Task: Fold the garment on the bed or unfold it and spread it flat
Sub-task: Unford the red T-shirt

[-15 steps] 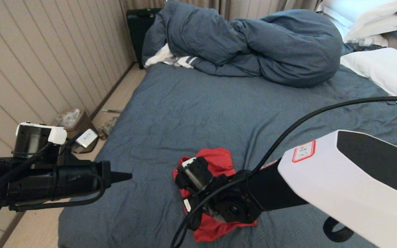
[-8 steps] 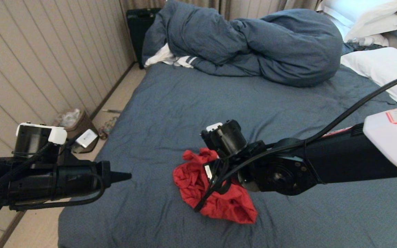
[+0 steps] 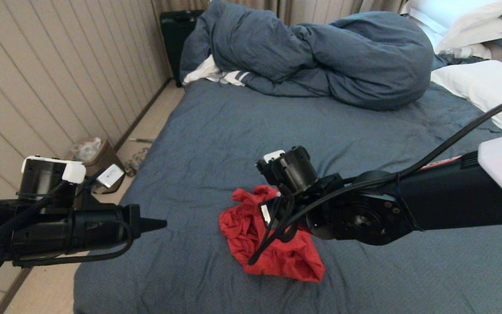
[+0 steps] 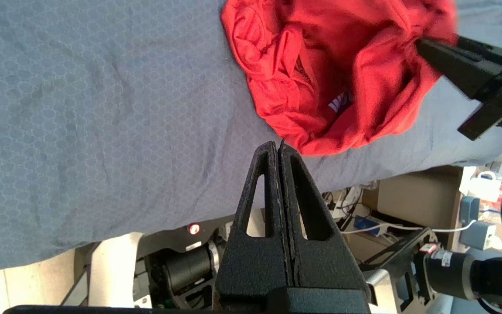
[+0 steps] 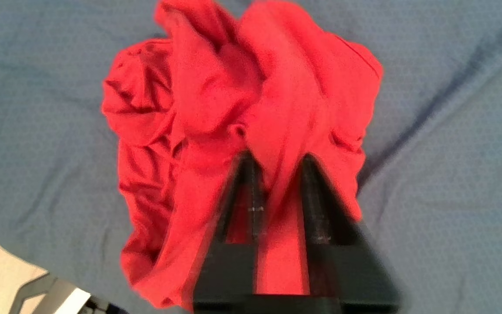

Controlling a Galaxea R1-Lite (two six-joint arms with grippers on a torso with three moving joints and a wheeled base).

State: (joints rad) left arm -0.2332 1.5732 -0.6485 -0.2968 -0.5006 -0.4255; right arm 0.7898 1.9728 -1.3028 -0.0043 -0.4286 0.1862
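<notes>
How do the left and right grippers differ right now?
The left gripper is shut on nothing; the right gripper pinches a fold of the red garment. The left gripper hangs at the edge of the bed, apart from the garment; the right gripper is over the crumpled pile. Both have black, triangular fingers.

Bedroom, large bed (image 3: pixel 242 126), bunched duvet (image 3: pixel 320 56), white pillows (image 3: pixel 486 83), panelled wall (image 3: pixel 50 74)

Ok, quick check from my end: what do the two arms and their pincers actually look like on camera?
Both are black. The left pincer has two textured triangular fingers with slotted cut-outs; its wrist carries a white-capped module and looped black cables. The right pincer has matching black slotted fingers. Its arm has a round black joint, a white shell with a red-bordered label, and a thick black cable.
</notes>
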